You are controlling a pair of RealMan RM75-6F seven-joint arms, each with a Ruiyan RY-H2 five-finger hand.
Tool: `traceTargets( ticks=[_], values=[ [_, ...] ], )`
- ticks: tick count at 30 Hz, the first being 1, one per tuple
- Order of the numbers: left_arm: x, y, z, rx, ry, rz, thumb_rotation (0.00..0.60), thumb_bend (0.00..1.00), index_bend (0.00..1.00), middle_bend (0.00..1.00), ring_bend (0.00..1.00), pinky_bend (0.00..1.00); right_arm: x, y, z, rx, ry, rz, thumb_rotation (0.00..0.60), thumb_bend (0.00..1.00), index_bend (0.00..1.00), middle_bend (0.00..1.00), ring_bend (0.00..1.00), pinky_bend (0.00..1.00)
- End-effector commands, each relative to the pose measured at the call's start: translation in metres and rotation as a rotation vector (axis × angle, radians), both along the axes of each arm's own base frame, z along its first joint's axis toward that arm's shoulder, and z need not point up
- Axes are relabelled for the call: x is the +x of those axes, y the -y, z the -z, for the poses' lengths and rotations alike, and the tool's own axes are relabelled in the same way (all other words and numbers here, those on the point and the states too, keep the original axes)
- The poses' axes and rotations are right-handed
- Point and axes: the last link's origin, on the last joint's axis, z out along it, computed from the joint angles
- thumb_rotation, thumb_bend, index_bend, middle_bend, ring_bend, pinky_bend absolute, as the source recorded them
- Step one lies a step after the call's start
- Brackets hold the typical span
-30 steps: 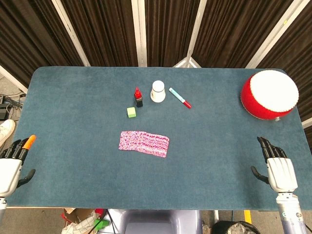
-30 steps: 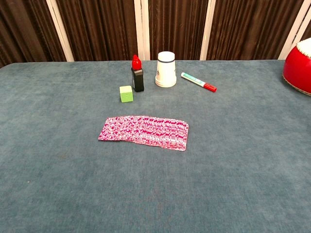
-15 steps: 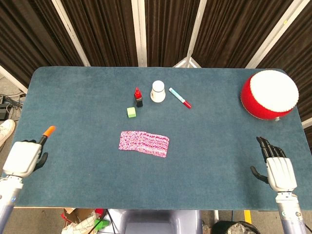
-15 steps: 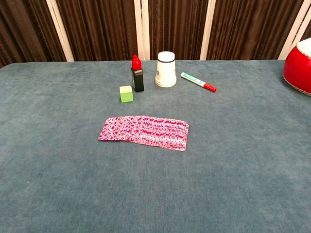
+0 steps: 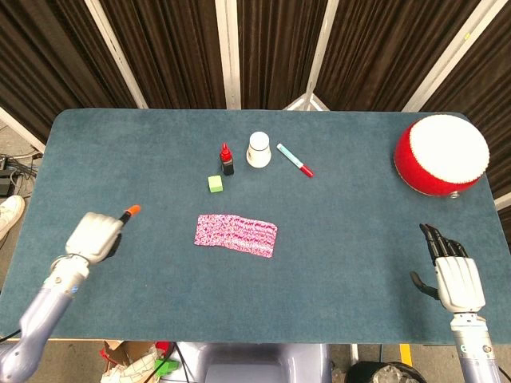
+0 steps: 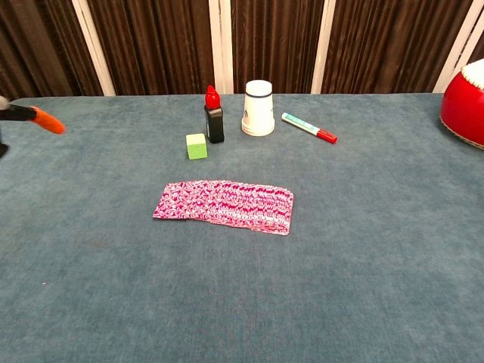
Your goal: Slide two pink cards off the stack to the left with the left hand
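Left hand moved nearer pink cards, seemingly apart.

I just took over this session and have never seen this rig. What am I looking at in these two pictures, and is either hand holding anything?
Both cameras sit on the robot: the head view looks down on the blue felt table, the chest view looks across it. The left hand, one orange-tipped finger pointing out, hovers left of the fanned stack of pink patterned cards and touches nothing. The right hand waits open at the near right edge. Behind the cards stand a small green cube, a black bottle with a red cap, a white paper cup upside down, and a teal marker with a red cap. A red drum with a white top sits far right.
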Motion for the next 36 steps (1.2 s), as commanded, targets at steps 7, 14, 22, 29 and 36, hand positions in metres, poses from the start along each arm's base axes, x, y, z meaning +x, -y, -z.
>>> traceTargets(
  ticks=[7,14,22,29,36],
  values=[
    [0.033,-0.009,0.051,-0.116,-0.044,0.035,0.600,0.92,0.09,0.85,0.74,0.68,0.000,0.001,0.000,0.002,-0.002,0.002,0.600,0.28,0.01,0.15,0.23,0.24],
    [0.045,-0.005,0.077,-0.168,-0.091,0.052,0.600,0.93,0.09,0.85,0.74,0.68,-0.002,0.002,0.001,0.004,-0.005,0.007,0.600,0.28,0.01,0.15,0.23,0.24],
    [0.060,-0.013,0.102,-0.185,-0.118,0.069,0.600,0.93,0.08,0.85,0.74,0.68,-0.002,0.002,0.002,0.004,-0.009,0.009,0.600,0.28,0.01,0.15,0.23,0.24],
    [0.067,-0.015,0.122,-0.218,-0.135,0.065,0.600,0.93,0.08,0.85,0.75,0.68,-0.004,0.003,0.001,0.000,-0.008,0.014,0.600,0.28,0.01,0.15,0.23,0.24],
    [0.064,-0.014,0.131,-0.231,-0.160,0.047,0.600,0.93,0.08,0.85,0.75,0.68,-0.005,0.004,-0.001,-0.004,-0.002,0.017,0.600,0.28,0.01,0.15,0.23,0.24]
  ],
)
